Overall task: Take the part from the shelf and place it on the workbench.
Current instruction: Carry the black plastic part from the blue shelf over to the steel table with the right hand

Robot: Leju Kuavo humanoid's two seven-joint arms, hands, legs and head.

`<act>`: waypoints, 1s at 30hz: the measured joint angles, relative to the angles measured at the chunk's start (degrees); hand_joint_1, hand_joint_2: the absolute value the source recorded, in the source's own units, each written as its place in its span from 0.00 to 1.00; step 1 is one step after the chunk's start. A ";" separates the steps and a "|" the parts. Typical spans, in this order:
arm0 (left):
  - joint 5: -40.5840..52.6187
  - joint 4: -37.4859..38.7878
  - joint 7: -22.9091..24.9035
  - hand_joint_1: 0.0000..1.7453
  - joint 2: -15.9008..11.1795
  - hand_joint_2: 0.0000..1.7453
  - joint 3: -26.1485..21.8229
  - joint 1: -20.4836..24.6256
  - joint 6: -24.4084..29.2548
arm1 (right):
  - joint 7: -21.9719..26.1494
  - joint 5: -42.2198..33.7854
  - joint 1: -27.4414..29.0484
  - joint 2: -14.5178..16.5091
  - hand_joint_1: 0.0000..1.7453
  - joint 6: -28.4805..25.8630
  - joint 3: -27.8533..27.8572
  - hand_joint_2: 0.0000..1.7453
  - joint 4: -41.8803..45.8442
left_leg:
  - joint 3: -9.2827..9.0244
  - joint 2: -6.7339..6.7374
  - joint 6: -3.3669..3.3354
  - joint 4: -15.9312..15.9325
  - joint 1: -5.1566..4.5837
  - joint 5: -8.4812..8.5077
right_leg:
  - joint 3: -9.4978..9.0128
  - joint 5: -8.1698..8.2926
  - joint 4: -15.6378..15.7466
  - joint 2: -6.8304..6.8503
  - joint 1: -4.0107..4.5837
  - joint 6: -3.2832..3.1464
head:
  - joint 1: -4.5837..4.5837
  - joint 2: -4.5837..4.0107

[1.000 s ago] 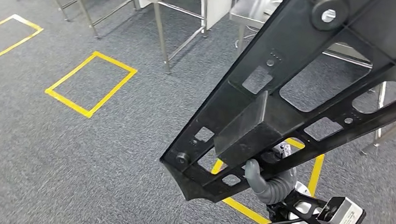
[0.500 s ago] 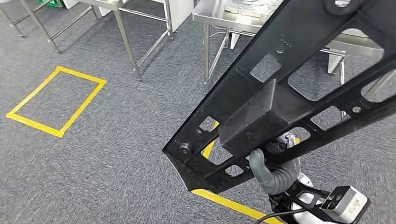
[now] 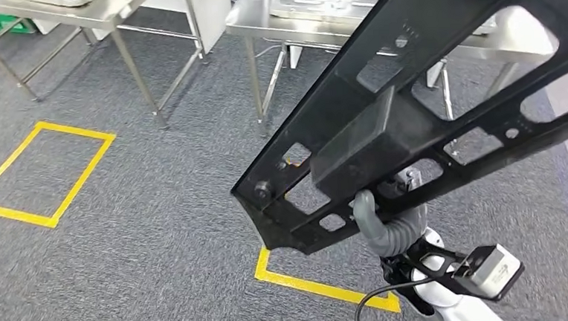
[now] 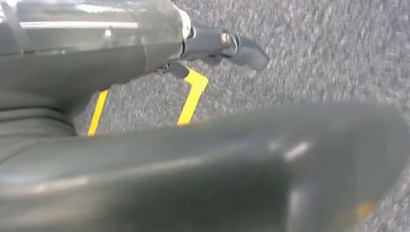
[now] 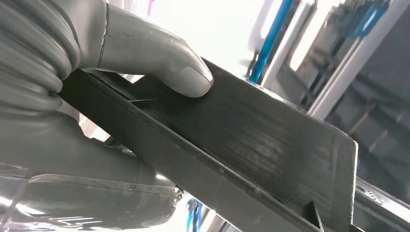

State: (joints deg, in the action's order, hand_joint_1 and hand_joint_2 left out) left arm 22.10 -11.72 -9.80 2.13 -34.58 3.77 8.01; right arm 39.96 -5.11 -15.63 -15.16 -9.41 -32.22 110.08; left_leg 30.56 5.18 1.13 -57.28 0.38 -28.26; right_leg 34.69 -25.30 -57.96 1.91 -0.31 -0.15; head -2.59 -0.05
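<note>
1. Nearest, at 5 o'clock in the head view, the right robot hand grasps the part from below. In the right wrist view its thumb presses on the part's flat black face, the other fingers hidden under the edge.
2. The left robot hand hangs over the carpet. The view is blurred and a dark body part covers much of it, but that hand is released; nothing is seen in it.
3. The part is a long black frame with cut-outs, running from 6 o'clock up to 1 o'clock and out of the head view. It is carried in the air, off the shelf and not yet on any bench.
4. On the floor, a yellow tape corner lies just below the part's near tip, and a tape rectangle sits at 9 o'clock.
5. Farthest, steel benches stand at 11 to 1 o'clock; the closer bench carries a shallow tray.
6. Risks, as I judge them: one hand grips a long part near one end, so its far end could sag or twist out of the grip. The part also blocks much of the head view, so its tip could strike a bench leg or rim on approach.
</note>
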 joint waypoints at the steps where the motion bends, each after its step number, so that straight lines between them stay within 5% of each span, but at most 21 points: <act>1: 0.11 0.00 0.12 0.00 -0.01 0.00 0.00 0.09 -0.10 | 0.00 0.02 -0.16 0.00 1.00 -0.39 -0.09 1.00 -0.02 | 0.41 -0.77 0.25 -1.24 0.15 -0.93 | -0.08 0.08 0.12 -0.55 -0.08 -0.38 | -0.01 0.01; 4: 0.35 0.00 0.25 0.00 0.01 0.00 -0.01 0.08 -0.36 | -0.01 0.12 -0.44 0.04 1.00 -0.87 -0.51 1.00 -0.02 | 5.08 -3.96 0.59 -11.49 0.39 -6.14 | -0.20 0.12 0.26 -2.19 -0.06 -1.21 | 0.00 -0.01; 6: 0.37 0.00 0.30 0.00 -0.03 0.00 -0.04 -0.17 -0.45 | -0.01 0.16 -0.41 0.05 1.00 -0.88 -0.81 1.00 -0.03 | 8.03 -4.50 0.52 -16.82 0.36 -7.34 | -0.27 0.08 0.20 -3.65 0.20 -1.38 | -0.01 -0.01; 8: 0.40 0.00 0.35 0.00 -0.07 0.00 -0.06 -0.26 -0.71 | -0.01 0.19 -0.40 0.05 1.00 -0.82 -1.01 1.00 -0.03 | 7.12 -4.96 0.04 -13.62 0.29 -4.13 | -0.46 0.03 0.12 -5.15 0.41 -1.39 | -0.01 -0.01; 10: 0.61 0.00 0.38 0.00 -0.10 0.00 -0.05 -0.23 -0.96 | -0.01 0.37 -0.39 0.08 1.00 -0.73 -1.10 1.00 -0.03 | 3.93 -6.95 -0.80 -5.65 0.27 0.04 | -0.58 -0.05 0.00 -6.47 0.58 -1.26 | -0.01 -0.01; 12: 0.85 0.00 0.36 0.00 -0.15 0.00 -0.03 -0.22 -1.03 | -0.01 0.71 -0.28 0.11 1.00 -0.67 -1.16 1.00 -0.03 | 2.04 -8.64 -1.38 -1.09 0.16 1.47 | -0.32 0.00 -0.11 -7.61 0.46 -0.75 | -0.01 0.00; 14: 0.95 0.00 0.28 0.00 -0.13 0.00 -0.03 -0.15 -1.08 | -0.02 0.87 -0.03 0.09 1.00 -0.61 -1.22 1.00 -0.03 | 1.68 -8.20 -1.71 -0.37 0.06 1.47 | 0.00 0.20 -0.02 -8.68 0.22 0.06 | 0.00 0.00; 17: 1.08 0.00 -0.02 0.00 -0.09 0.00 -0.04 0.00 -1.24 | -0.01 0.51 -0.14 -0.15 1.00 -0.31 -1.25 1.00 -0.08 | 1.10 -6.36 -2.50 0.86 0.42 2.07 | 1.32 -1.62 -2.69 -6.31 0.40 1.03 | 0.01 -0.01; 19: 1.28 0.00 -0.16 0.00 -0.11 0.00 -0.04 -0.12 -1.48 | -0.01 -0.01 -0.45 -0.26 1.00 0.01 -1.25 1.00 -0.27 | 0.96 -5.10 -2.76 1.08 0.35 2.08 | 4.71 -5.17 -9.64 -3.41 0.17 1.53 | 0.01 -0.01; 21: 1.50 0.00 -0.20 0.00 -0.11 0.00 -0.04 -0.28 -1.80 | -0.02 -0.45 -0.53 -0.37 1.00 0.09 -1.25 1.00 -0.61 | 0.92 -3.82 -2.77 1.02 0.31 1.91 | 7.73 -7.03 -15.58 -2.52 -0.29 2.01 | 0.01 -0.01; 22: 1.64 0.00 -0.22 0.00 -0.10 0.00 -0.04 -0.30 -1.93 | -0.02 -0.63 -0.59 -0.45 1.00 -0.01 -1.25 1.00 -0.81 | 0.87 -3.20 -2.69 0.96 0.33 1.80 | 7.82 -6.38 -15.68 -2.31 -0.52 2.22 | 0.01 -0.01; 26: 2.07 0.00 -0.35 0.00 0.01 0.00 0.00 -0.15 -2.20 | -0.03 -0.95 -1.21 -0.62 1.00 -0.52 -1.25 1.00 -1.36 | 0.59 -1.70 -2.16 0.55 0.43 1.24 | 2.68 -0.65 -5.72 -0.95 -0.97 2.55 | 0.01 -0.01; 30: 2.08 0.00 -0.36 0.00 0.02 0.00 0.00 -0.15 -2.20 | -0.03 -0.95 -1.24 -0.62 1.00 -0.55 -1.25 1.00 -1.37 | 0.57 -1.65 -2.14 0.54 0.43 1.21 | 2.40 -0.44 -5.20 -0.83 -0.98 2.54 | 0.01 -0.01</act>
State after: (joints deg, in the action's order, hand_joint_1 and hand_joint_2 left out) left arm 24.18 -11.72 -10.16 2.14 -34.58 3.63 5.81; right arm 39.93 -6.05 -16.87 -15.78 -9.96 -33.46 108.71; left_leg 31.13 3.53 -1.01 -56.74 0.80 -27.05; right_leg 37.09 -25.74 -63.17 1.08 -1.29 2.39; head -2.58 -0.07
